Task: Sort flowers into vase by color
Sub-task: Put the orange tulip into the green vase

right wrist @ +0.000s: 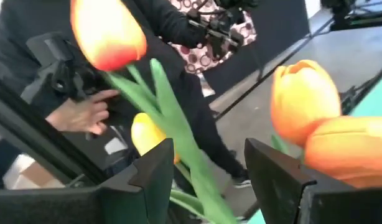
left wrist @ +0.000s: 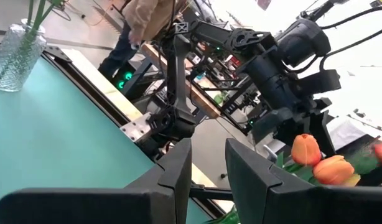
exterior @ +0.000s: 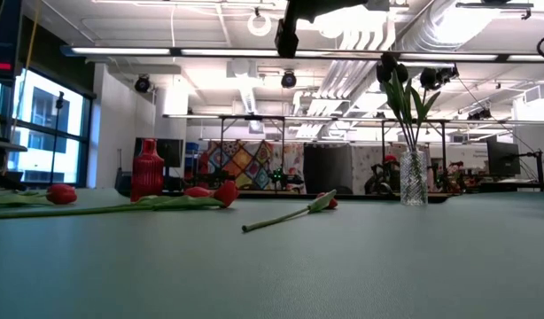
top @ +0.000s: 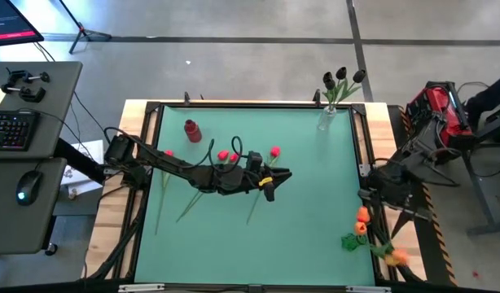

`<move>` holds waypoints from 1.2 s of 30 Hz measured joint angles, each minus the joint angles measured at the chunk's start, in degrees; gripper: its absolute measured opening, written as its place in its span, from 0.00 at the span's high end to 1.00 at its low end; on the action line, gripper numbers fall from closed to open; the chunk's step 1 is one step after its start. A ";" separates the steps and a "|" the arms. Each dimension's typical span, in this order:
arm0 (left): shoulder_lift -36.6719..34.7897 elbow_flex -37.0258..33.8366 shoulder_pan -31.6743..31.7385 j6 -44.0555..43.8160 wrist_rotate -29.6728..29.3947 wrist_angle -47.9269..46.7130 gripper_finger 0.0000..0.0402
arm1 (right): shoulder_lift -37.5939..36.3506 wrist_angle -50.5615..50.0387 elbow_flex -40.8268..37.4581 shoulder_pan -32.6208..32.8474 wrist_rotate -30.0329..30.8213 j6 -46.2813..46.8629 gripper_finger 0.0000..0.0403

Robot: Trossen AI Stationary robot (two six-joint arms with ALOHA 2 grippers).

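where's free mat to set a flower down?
Bare: the mat's near half, from the left gripper to the near edge, and the stretch below the glass vase. Crowded: red tulips under the left arm; orange tulips at the right gripper.

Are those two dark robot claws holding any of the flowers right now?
No. The left gripper hangs empty above the table. The right gripper stands open around the orange tulips' green stems, not clamped.
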 joint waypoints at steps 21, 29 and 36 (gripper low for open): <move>0.04 0.00 1.60 0.58 -0.19 3.19 0.79 | -6.03 19.39 0.00 -0.17 -4.52 18.01 0.54; 0.07 5.77 1.07 12.10 1.61 5.10 0.81 | -8.53 40.98 0.09 -0.17 9.11 6.78 0.54; 0.07 19.00 -0.14 22.50 5.46 -7.80 0.83 | -8.39 37.86 0.09 -0.20 19.23 1.26 0.54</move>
